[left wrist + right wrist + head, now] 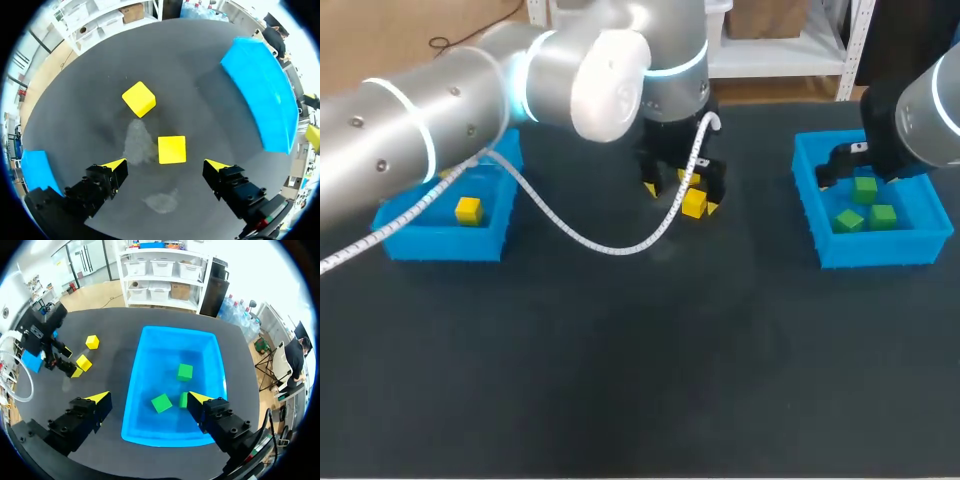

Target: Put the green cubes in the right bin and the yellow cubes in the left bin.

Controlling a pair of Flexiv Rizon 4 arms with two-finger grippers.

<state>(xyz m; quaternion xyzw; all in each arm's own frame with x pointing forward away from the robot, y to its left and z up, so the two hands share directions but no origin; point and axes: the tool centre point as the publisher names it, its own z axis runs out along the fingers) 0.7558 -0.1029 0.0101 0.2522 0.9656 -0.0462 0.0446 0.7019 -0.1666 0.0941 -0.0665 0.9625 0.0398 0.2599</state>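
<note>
My left gripper [165,167] stands open just above the table's middle, with a yellow cube [172,149] lying on the mat between its spread fingertips and untouched. A second yellow cube [139,98] lies a little further ahead. In the head view the nearer yellow cube [694,203] shows under the left gripper [678,193]. The left bin [410,240] holds at least two yellow cubes [469,210]. My right gripper [150,398] hangs open and empty over the right bin [150,340]. Three green cubes lie in this bin: [184,371], [161,403] and one partly behind a finger [183,399].
The left arm's white cable [580,238] loops down over the mat between the left bin and the gripper. The right bin [820,210] sits at the table's right side. Dark mat [640,380] stretches across the front of the table.
</note>
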